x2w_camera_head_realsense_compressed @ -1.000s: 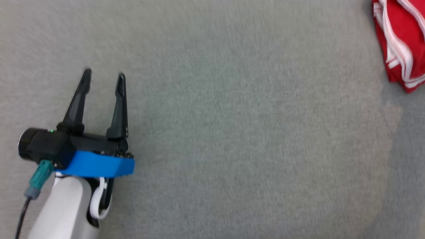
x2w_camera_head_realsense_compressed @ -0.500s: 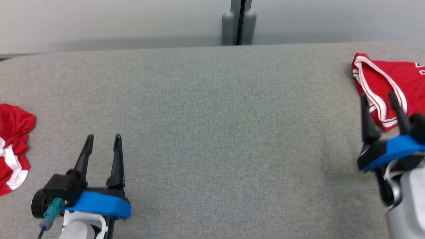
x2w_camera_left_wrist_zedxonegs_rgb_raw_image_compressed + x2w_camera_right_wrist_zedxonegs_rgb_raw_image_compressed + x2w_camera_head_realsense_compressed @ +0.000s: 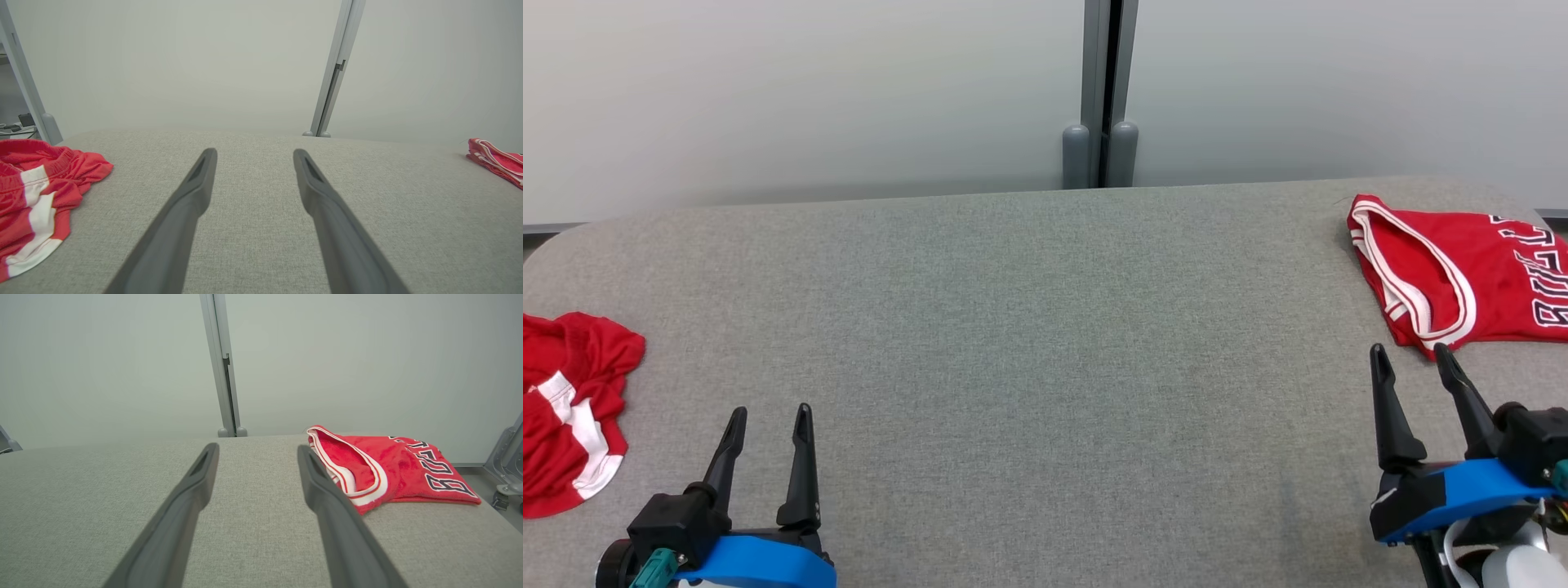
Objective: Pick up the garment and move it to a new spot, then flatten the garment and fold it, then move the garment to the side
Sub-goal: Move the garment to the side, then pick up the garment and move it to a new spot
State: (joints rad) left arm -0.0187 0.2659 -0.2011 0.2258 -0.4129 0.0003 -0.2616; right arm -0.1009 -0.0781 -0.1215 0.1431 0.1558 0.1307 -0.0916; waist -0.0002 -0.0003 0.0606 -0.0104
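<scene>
A grey fabric table [image 3: 1045, 327] with rounded corners stands against a pale wall [image 3: 809, 98] split by a grey post [image 3: 1104, 82]. Crumpled red shorts [image 3: 572, 408] lie at its left edge, and a folded red jersey [image 3: 1445, 269] at far right. The left gripper [image 3: 770, 411] and right gripper [image 3: 1410, 351] hover with jaws apart, empty.

The left hand [image 3: 769, 411] sits over the near left part of the surface [image 3: 1045, 327], and the right hand [image 3: 1410, 351] over its near right, well apart. The shorts [image 3: 572, 392] lie left of the left hand. The jersey [image 3: 1454, 278] lies just ahead and right of the right hand. A post [image 3: 1101, 90] stands behind the surface, between both hands.
</scene>
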